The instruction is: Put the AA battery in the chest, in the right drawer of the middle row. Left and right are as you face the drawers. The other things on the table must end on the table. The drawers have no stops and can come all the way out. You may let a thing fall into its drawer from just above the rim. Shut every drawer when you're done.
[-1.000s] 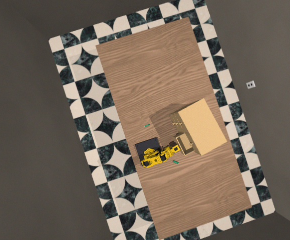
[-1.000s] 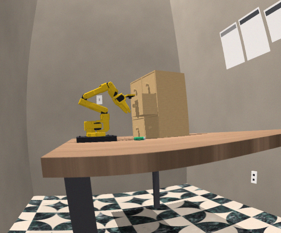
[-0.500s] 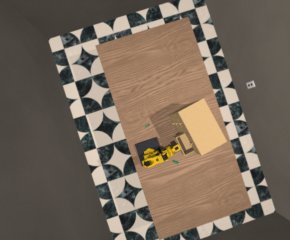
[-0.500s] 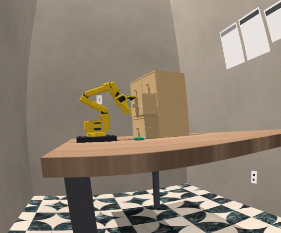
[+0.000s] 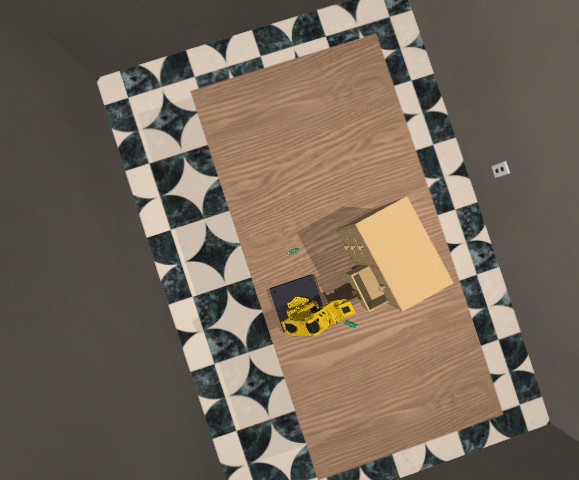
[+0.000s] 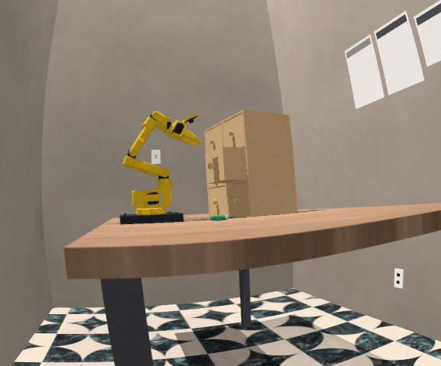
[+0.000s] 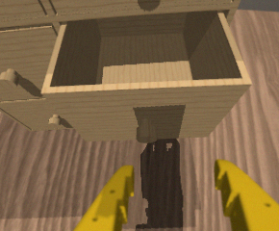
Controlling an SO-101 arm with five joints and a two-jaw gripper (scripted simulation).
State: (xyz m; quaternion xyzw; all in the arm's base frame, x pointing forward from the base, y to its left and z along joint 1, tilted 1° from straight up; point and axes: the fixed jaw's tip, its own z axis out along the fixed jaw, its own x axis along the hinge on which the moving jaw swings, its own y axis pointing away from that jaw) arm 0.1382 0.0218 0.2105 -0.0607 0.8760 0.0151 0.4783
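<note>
Top view shows a long brown wood-grain table [image 5: 330, 134] standing on a floor of dark green and cream patterned tiles [image 5: 175, 170]. On the table sits a tall light wooden chest of drawers [image 5: 403, 253], with one drawer of its middle row [image 5: 367, 289] pulled out toward the arm; from the wrist view that open wooden drawer [image 7: 146, 87] shows a bare plank bottom, and its round knob [image 7: 146, 130] faces the camera. The yellow jointed arm [image 6: 149, 157] rises from a flat black base plate [image 6: 177, 217] at the near left of the chest, folded high so that the yellow gripper [image 6: 192, 130] hangs in the air just in front of the chest's upper drawers. Its jaws stand partly apart with nothing between them. A small green AA battery [image 5: 351, 323] lies flat on the table just beside the arm, below the open drawer. A second small green cylinder [image 5: 293, 251] lies on the far side of the base plate, well apart from the first.
</note>
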